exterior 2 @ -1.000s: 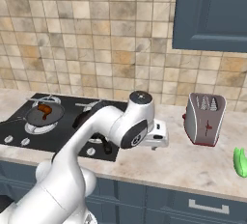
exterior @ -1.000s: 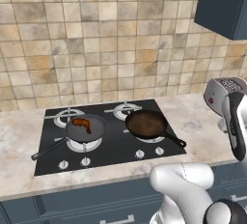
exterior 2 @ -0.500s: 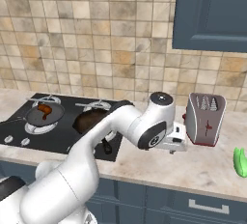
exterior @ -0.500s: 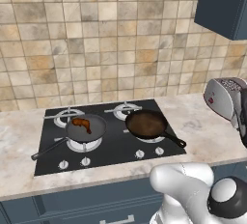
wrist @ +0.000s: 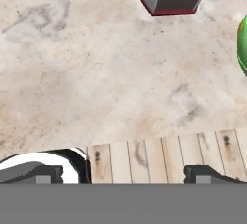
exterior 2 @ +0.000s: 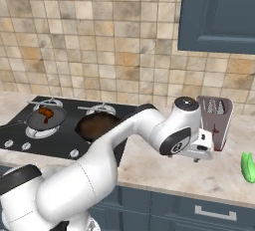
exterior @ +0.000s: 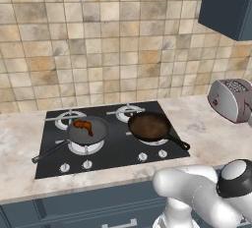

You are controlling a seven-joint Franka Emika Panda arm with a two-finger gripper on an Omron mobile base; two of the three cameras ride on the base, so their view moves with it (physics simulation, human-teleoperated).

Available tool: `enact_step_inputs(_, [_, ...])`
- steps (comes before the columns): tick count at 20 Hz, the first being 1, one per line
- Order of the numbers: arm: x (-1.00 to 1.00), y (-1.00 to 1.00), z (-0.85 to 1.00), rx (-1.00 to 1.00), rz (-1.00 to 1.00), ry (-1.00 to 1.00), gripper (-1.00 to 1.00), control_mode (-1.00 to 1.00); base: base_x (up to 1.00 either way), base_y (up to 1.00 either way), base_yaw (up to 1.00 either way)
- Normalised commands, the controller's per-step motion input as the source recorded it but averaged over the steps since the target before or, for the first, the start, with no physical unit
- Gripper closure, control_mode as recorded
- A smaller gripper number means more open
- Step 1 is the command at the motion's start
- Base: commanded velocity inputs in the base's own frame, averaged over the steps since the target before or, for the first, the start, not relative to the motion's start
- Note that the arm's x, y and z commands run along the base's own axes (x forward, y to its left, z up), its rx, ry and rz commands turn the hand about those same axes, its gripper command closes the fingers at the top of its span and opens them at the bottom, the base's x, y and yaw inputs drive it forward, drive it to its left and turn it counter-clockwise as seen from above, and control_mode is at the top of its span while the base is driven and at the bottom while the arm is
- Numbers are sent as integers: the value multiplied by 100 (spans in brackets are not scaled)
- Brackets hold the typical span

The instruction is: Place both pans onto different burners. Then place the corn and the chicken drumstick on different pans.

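Both pans sit on separate burners: grey-black pan [exterior: 87,130] front-left with the drumstick [exterior: 84,125] inside, reddish-brown pan [exterior: 150,127] on the right burner, handle toward front-right. Green corn [exterior 2: 247,166] lies on the tabletop, far right.

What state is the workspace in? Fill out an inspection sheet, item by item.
Surface: marble counter with black cooktop.
Job's things: grey pan on left burner, drumstick inside; brown pan on right burner, nothing in it; corn on counter right of the toaster.
Clutter: toaster.
End effector: open, holding nothing, over the counter between cooktop and corn.
Cables: nothing seen.
Surroundings: tiled wall, blue cabinets.
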Motion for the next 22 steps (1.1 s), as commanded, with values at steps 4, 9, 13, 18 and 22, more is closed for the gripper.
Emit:
enact_step_inputs(4, [6,-35,0,-10,-5,0,-100,-100,0,0,0])
enact_step_inputs(9, [4,-34,0,-11,-4,0,-100,-100,0,0,0])
enact_step_inputs(13, [17,-51,0,0,-1,0,-100,-100,0,0,0])
enact_step_inputs(18, [30,-43,-1,0,0,0,-100,-100,0,0,0])
enact_step_inputs(22, [13,-35,0,0,0,0,-100,-100,0,0,0])
